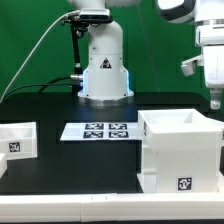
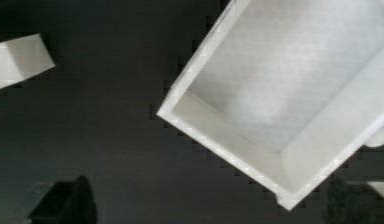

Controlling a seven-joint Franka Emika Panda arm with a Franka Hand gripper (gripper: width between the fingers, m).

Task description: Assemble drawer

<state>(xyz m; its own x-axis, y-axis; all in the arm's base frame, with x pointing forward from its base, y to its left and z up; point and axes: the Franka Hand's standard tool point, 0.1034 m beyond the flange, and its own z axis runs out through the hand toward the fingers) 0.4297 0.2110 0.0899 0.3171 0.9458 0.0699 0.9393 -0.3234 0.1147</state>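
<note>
The gripper (image 1: pixel 214 98) hung in the upper right of the exterior view, behind the tall white casing (image 1: pixel 180 150), which filled that frame's lower right with its open side turned up. In the wrist view the two dark fingers (image 2: pixel 64 200) showed wide apart with nothing between them, so the pincer was spread and empty, with a second, shallow drawer tray beneath the camera.

The drawer (image 1: pixel 16 140) sat low at the exterior view's left edge, partly cut off by the frame, its tag facing the camera. It was well apart from the casing, with the marker board (image 1: pixel 100 130) lying between them on the black table (image 1: pixel 60 175). No step on the drawer looked begun.

The risks follow from that layout. A straight descent from here would probably put a finger onto the second tray's thin rim or inside its wall and shove or tip it, spoiling the alignment needed later. The drawer lay a long reach across the table. Crossing low could clip the casing, and a pinch taken off-centre on the drawer's thin wall could let the light tray tilt or swing — or slip out altogether
</note>
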